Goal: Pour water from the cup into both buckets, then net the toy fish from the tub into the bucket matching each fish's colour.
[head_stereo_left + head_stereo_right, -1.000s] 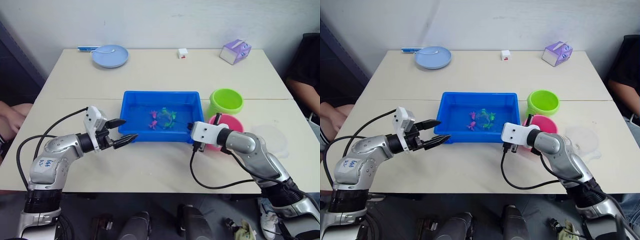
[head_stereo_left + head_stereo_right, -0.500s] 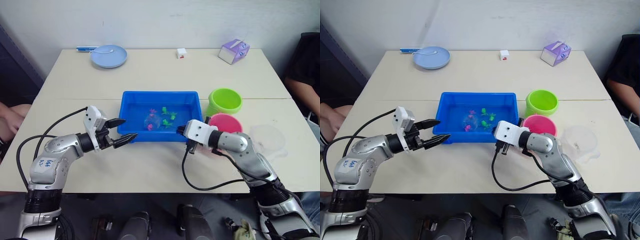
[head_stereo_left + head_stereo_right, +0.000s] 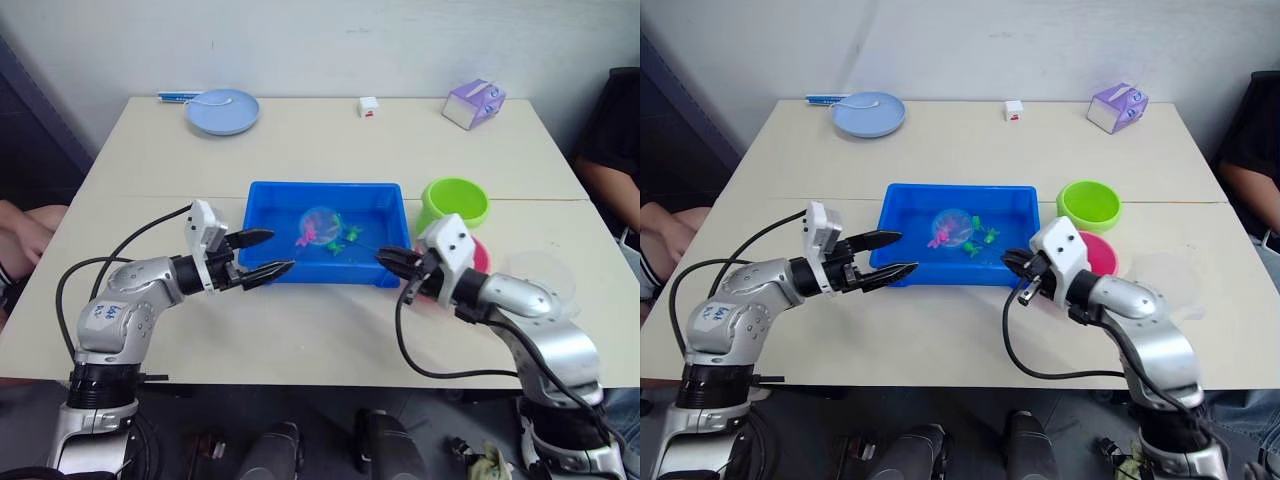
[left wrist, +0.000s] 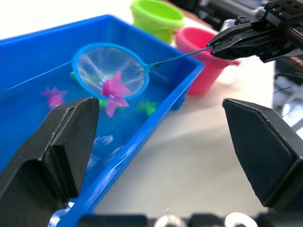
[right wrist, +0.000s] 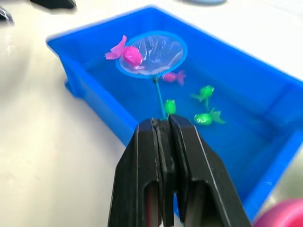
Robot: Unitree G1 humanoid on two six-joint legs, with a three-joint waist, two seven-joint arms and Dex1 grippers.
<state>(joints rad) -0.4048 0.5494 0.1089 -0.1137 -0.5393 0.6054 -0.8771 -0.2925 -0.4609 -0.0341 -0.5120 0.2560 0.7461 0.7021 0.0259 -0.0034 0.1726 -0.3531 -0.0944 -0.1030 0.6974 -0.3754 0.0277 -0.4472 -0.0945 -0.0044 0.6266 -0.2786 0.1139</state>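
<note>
Your right gripper (image 5: 163,137) fingers pinch the net (image 5: 150,53) handle, hoop out ahead holding a pink fish (image 5: 125,53) above the tub (image 3: 262,198). Left gripper (image 3: 262,256) gapes wide over the beige table (image 3: 300,140).

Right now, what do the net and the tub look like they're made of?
Net: likely a blue plastic hoop with fine see-through mesh, since the pink fish shows through it, on a thin dark stick. Tub: probably moulded plastic, bright blue and glossy, with a rolled rim.
</note>
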